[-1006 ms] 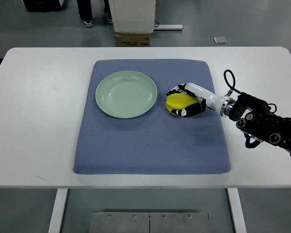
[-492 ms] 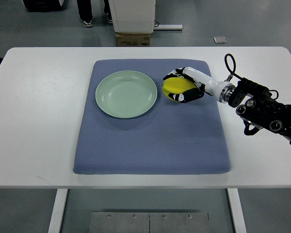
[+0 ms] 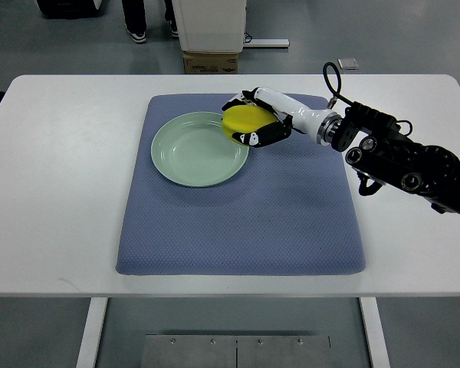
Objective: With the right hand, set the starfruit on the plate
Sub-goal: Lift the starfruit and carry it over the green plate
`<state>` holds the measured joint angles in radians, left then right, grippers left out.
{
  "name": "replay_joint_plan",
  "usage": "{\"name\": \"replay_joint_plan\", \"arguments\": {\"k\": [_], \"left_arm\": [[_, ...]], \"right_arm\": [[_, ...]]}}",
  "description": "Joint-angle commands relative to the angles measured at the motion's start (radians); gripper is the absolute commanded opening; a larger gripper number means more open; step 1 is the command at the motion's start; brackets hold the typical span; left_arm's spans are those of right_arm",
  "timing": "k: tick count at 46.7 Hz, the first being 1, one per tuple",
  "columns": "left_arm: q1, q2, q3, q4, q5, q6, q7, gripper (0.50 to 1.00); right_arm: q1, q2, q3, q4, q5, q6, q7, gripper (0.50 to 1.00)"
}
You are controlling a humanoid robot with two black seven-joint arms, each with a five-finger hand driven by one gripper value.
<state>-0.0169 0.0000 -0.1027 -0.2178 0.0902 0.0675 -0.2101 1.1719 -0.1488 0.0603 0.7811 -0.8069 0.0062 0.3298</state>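
Top view, right hand gripping yellow starfruit (smooth, rounded), over plate rim

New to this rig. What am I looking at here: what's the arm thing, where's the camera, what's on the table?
One camera, looking steeply down from the robot's own side. The jointed black arm entering from the right ends in the right hand, a white and black hand with fingers. Those fingers are closed around a yellow starfruit, held over the right rim of a pale green plate. The plate is empty and sits on a blue-grey mat on a white table. The left arm is not in view.
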Motion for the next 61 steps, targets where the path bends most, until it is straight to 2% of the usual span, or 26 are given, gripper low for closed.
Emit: {"name": "replay_joint_plan", "arguments": {"k": [1, 19, 31, 38, 61], "left_arm": [[0.000, 0.000, 0.000, 0.000, 0.000, 0.000, 0.000, 1.000], [0.000, 0.000, 0.000, 0.000, 0.000, 0.000, 0.000, 1.000], [0.000, 0.000, 0.000, 0.000, 0.000, 0.000, 0.000, 1.000], [0.000, 0.000, 0.000, 0.000, 0.000, 0.000, 0.000, 1.000], [0.000, 0.000, 0.000, 0.000, 0.000, 0.000, 0.000, 1.000]], "right_arm": [[0.011, 0.023, 0.000, 0.000, 0.000, 0.000, -0.001, 0.500], [0.041, 0.149, -0.045, -0.065, -0.001, 0.000, -0.031, 0.500], [0.051, 0.149, -0.059, -0.143, -0.001, 0.000, -0.089, 0.500], [0.049, 0.149, -0.059, -0.151, 0.000, 0.000, -0.115, 0.500], [0.043, 0.149, -0.059, -0.118, 0.028, 0.008, -0.103, 0.500]]}}
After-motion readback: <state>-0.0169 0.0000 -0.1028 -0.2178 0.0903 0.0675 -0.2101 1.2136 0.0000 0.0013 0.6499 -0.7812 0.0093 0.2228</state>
